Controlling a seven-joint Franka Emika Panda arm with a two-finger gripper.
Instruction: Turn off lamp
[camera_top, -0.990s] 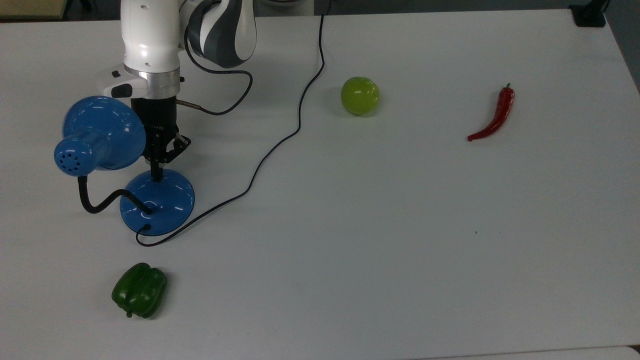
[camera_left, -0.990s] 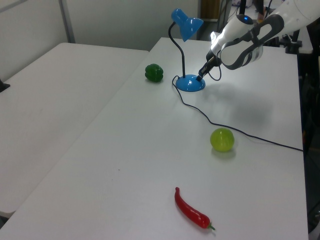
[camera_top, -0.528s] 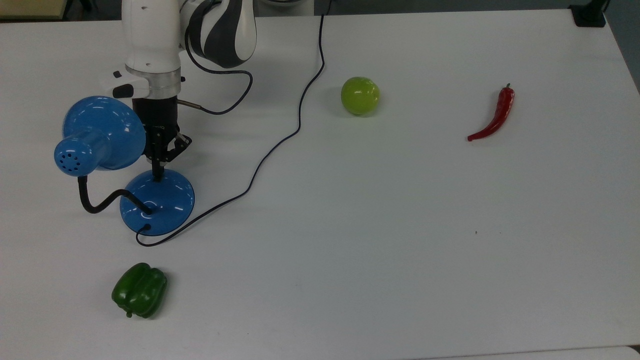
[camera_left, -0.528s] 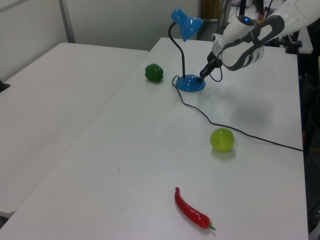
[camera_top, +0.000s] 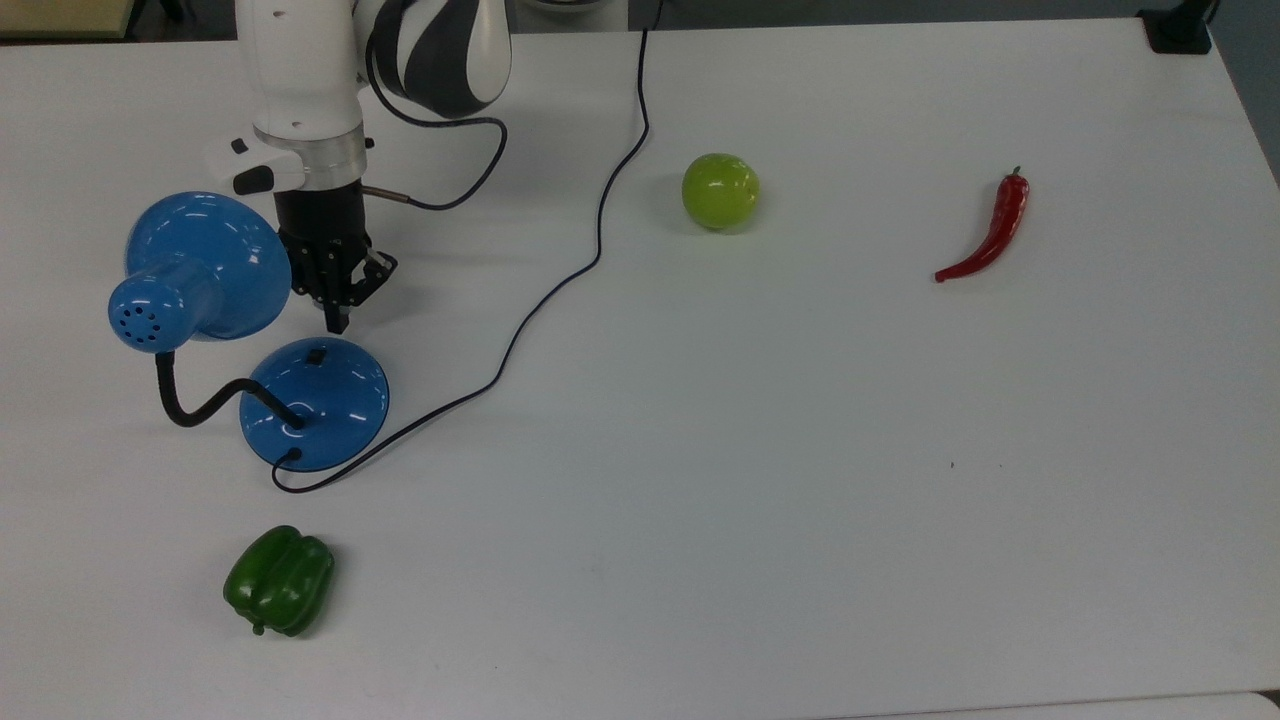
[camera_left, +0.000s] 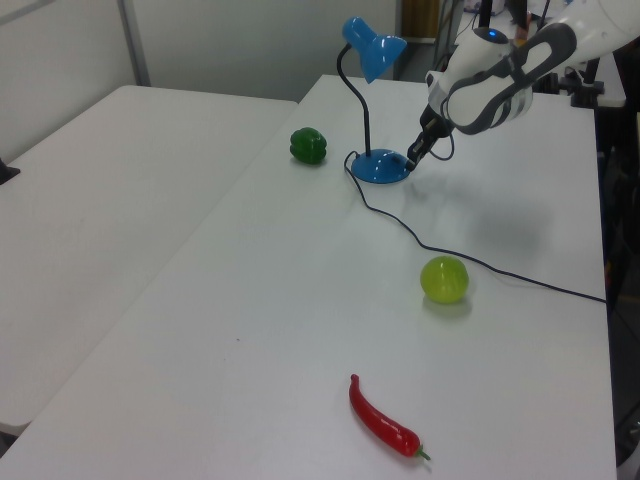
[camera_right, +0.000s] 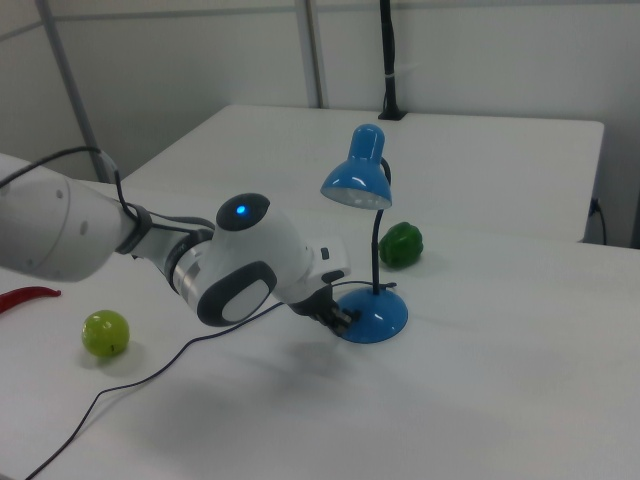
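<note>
The lamp's round blue base (camera_top: 330, 410) stands at the top view's left, with a small black switch (camera_top: 316, 354) on its upper part. Its black gooseneck (camera_top: 200, 410) carries the cone shade (camera_top: 195, 265) up and to the left. My gripper (camera_top: 337, 320) hangs just beyond the base's far rim, fingers shut on nothing, its tip a little off the switch. In the left view the gripper (camera_left: 412, 158) sits at the right edge of the base (camera_left: 380, 167). In the right view the gripper (camera_right: 343, 318) is beside the base (camera_right: 375, 316), under the shade (camera_right: 357, 180).
The lamp's thin black cord (camera_top: 560, 285) runs from the base across the table to its far edge. A green bell pepper (camera_top: 279, 580) lies near the front left, a round green fruit (camera_top: 720, 190) mid-table, a red chili (camera_top: 990, 235) at the right.
My gripper tip rested on the switch on the lamp's base before. It has since pulled back off the base towards the arm, and the switch now shows uncovered.
</note>
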